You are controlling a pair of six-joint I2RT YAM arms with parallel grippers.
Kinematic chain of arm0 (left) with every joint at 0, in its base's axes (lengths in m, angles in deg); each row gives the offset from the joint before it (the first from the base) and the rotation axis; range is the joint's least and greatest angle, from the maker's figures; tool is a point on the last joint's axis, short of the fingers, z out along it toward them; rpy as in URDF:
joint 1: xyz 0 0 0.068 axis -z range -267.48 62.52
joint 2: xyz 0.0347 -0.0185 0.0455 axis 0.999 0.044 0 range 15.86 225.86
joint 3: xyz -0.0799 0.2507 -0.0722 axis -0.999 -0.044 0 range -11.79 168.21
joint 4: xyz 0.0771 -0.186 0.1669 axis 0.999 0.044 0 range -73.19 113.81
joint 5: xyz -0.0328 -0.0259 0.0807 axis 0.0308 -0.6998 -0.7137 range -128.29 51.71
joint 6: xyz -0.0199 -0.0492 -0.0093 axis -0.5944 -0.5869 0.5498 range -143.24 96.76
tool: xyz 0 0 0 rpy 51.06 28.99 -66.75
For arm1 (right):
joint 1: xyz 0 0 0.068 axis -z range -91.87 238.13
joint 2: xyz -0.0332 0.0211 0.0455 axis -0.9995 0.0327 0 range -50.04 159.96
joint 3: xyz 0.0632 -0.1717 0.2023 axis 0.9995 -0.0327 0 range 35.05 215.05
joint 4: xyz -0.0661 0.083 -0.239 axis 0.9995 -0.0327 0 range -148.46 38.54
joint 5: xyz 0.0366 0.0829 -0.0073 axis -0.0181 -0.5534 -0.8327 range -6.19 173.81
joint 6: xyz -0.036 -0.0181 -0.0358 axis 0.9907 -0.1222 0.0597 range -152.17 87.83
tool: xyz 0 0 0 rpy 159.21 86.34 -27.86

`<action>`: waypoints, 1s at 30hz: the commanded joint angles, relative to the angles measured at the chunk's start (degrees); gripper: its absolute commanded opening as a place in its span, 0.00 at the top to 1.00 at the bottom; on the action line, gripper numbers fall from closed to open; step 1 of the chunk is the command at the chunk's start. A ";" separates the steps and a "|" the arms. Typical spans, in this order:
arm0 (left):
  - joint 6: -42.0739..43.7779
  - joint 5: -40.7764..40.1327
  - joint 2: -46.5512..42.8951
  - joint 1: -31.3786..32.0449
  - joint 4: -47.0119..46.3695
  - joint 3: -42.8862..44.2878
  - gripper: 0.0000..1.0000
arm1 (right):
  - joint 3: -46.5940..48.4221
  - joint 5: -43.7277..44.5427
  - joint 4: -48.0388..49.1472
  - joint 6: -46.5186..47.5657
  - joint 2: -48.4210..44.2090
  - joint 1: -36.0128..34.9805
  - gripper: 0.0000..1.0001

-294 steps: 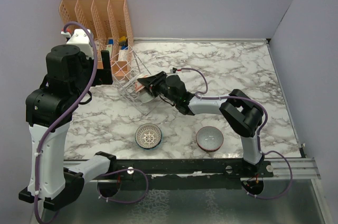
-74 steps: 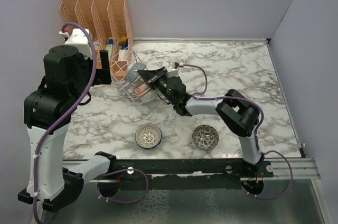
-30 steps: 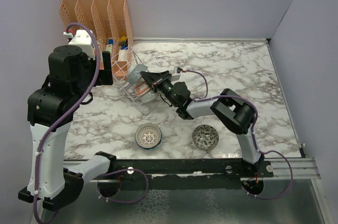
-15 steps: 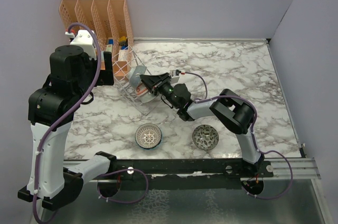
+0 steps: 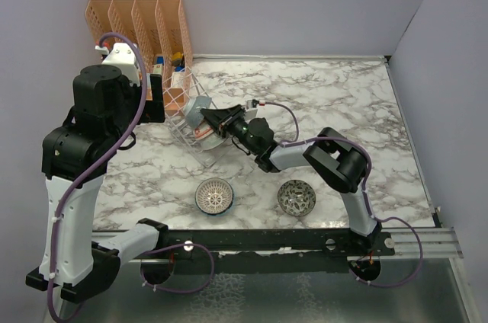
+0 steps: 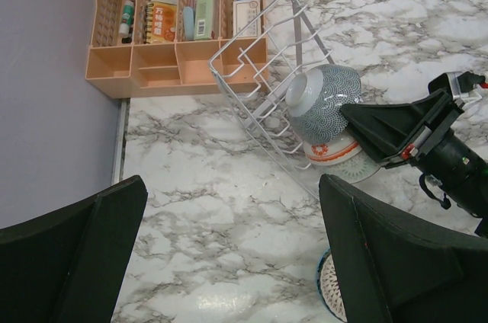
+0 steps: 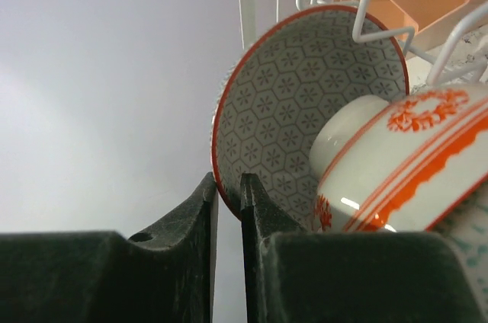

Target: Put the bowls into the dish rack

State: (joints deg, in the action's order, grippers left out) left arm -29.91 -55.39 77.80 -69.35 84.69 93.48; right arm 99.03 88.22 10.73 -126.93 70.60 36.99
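The wire dish rack [image 5: 183, 110] lies tilted beside the orange organizer; it also shows in the left wrist view [image 6: 255, 94]. My right gripper [image 5: 207, 118] is shut on the rim of the grey-white bowl with the red rim [image 7: 305, 102], held on edge inside the rack [image 6: 328, 94]. A white bowl with orange bands [image 7: 404, 163] leans against it, over a pale green bowl [image 6: 360, 169]. The white lattice bowl [image 5: 214, 195] and the dark grey leaf-patterned bowl [image 5: 296, 197] sit on the table in front. My left gripper [image 6: 229, 262] is open and empty, high above the table.
The orange slotted organizer [image 5: 141, 26] with small items stands in the back left corner, touching the rack. Grey walls close the left, back and right. The marble table [image 5: 343, 102] stretches to the right of the rack.
My right gripper has moved the red-rimmed bowl from the table into the rack. The left arm has barely moved.
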 commanded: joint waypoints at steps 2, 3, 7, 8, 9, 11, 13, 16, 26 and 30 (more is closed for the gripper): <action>0.62 0.13 -0.12 0.24 -1.77 -0.44 0.01 | 2.09 -2.27 -3.80 1.98 -0.71 -0.81 0.90; 0.61 0.07 -0.16 0.25 -1.78 -0.42 0.01 | 2.43 -2.29 -4.00 2.31 -0.61 -0.81 0.91; 0.75 -0.28 -0.20 0.25 -1.70 -0.36 0.01 | 3.74 -1.42 -3.64 2.73 0.15 -0.81 0.99; 0.76 -0.37 -0.21 0.24 -1.70 -0.34 0.01 | 4.07 -1.27 -3.37 2.74 0.27 -0.81 0.99; 0.76 -0.45 -0.30 0.24 -1.70 -0.33 0.01 | 4.44 -1.29 -3.32 2.74 0.44 -0.73 0.99; 0.79 -0.56 -0.29 0.24 -1.71 -0.48 0.01 | 5.13 -1.47 -3.54 2.32 0.55 -0.72 0.99; 0.83 -0.56 -0.40 0.24 -1.81 -0.48 0.01 | 5.88 -1.82 -3.41 1.79 0.85 -0.72 0.99; 0.84 -0.56 -0.49 0.25 -1.86 -0.42 0.01 | 7.65 -2.30 -2.67 1.12 1.73 -0.64 0.99; 0.79 -0.76 -0.76 0.24 -1.61 -0.15 0.01 | 13.14 -2.56 -0.67 2.62 2.68 0.61 0.99; 0.63 -0.50 -0.83 0.24 -1.75 0.06 0.01 | 13.90 -1.77 -1.66 5.95 0.83 1.07 0.99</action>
State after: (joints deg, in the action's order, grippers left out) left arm -29.85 -55.43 77.84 -69.35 84.16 93.18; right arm 109.87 86.90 5.97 -124.31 73.84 37.52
